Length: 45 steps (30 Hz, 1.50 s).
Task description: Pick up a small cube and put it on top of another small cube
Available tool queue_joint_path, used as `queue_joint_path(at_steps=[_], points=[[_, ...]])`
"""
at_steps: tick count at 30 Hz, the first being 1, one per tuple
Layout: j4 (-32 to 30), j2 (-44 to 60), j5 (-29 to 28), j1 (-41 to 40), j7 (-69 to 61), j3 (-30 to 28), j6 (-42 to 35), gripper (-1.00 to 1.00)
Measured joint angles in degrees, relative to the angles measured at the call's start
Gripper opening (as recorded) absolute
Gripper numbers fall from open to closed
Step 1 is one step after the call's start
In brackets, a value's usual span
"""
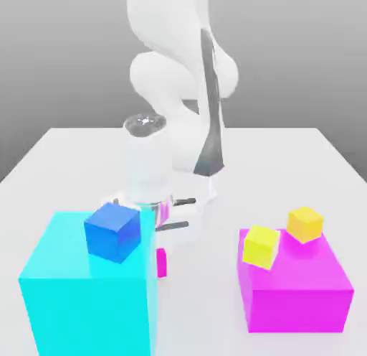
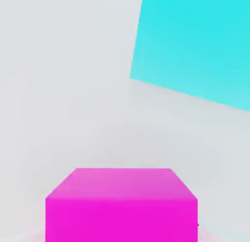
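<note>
The claw (image 1: pixel 163 232) is closing together on the pink cube (image 1: pixel 162 262) low on the worktop (image 1: pixel 215 153), while the amber cube (image 1: pixel 305 224) is lying well off toward the exterior view's right, higher up on the magenta block (image 1: pixel 297 293).

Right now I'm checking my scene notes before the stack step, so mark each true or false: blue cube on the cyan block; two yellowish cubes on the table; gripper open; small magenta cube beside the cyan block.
1. The blue cube sits on the cyan block. True.
2. The amber cube and lemon-yellow cube rest on the table. False: both sit on the large magenta block.
3. The gripper is open. False: it is shut.
4. The small magenta cube lies beside the cyan block. True.
</note>
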Motion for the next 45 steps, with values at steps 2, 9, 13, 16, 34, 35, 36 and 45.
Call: queue_joint_path(at_steps=[2, 9, 13, 16, 34, 35, 36, 45], points=[[-0.27, -1.81, -1.18, 0.26, 0.82, -0.59, -1.57, -1.00], [-1.82, -7.94, -2.76, -0.14, 1.40, -1.06, -6.52, -1.00], [-2.10, -11.06, -3.09, 0.21, 0.99, -0.87, -9.05, -1.00], [-0.87, -11.49, -2.45, 3.56, 3.63, 2.58, -13.87, -1.00], [6.65, -15.88, 5.42, 23.23, 44.60, 21.73, -39.43, -1.00], [7.29, -16.75, 5.89, 23.75, 47.17, 22.58, -40.35, -1.00], [7.93, -17.63, 6.42, 24.25, 49.69, 23.45, -41.26, -1.00], [12.18, -26.11, 9.82, 23.66, 62.92, 25.46, -38.97, -1.00]])
